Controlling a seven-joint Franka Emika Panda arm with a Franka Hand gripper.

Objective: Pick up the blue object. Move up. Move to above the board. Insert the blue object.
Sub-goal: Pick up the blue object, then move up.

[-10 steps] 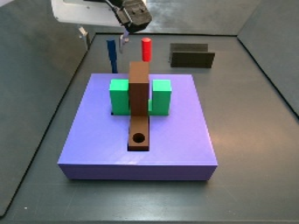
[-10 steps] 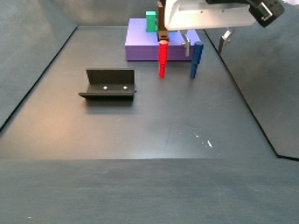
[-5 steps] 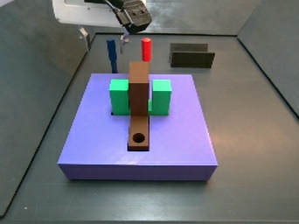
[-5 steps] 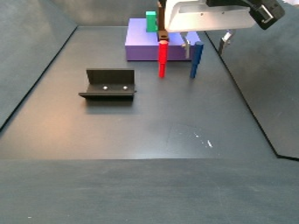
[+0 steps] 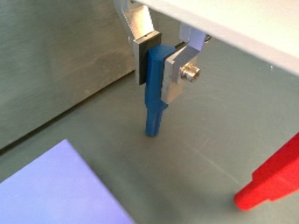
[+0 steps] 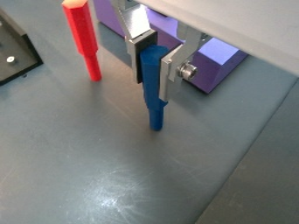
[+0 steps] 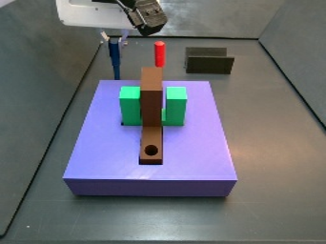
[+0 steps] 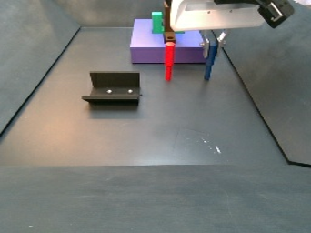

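Note:
My gripper (image 5: 158, 74) is shut on the upper end of the blue object (image 5: 153, 109), a slim dark blue peg that stands upright between the fingers with its lower end on the dark floor; this also shows in a wrist view (image 6: 153, 92). In both side views the gripper (image 7: 112, 40) (image 8: 214, 36) holds the peg (image 7: 114, 57) (image 8: 212, 59) beside the slab, next to the red peg (image 7: 159, 52). The board (image 7: 152, 114), a brown plank with a round hole (image 7: 152, 151), lies on the lavender slab (image 7: 192, 143) between two green blocks (image 7: 130, 105).
The red peg (image 8: 169, 62) stands upright on the floor close to the held peg, and shows in both wrist views (image 5: 271, 179) (image 6: 82, 39). The fixture (image 8: 113, 87) (image 7: 209, 61) stands on the floor apart from the slab. Grey walls enclose the floor.
The gripper has shut on the blue peg. The red peg, board and slab have not moved.

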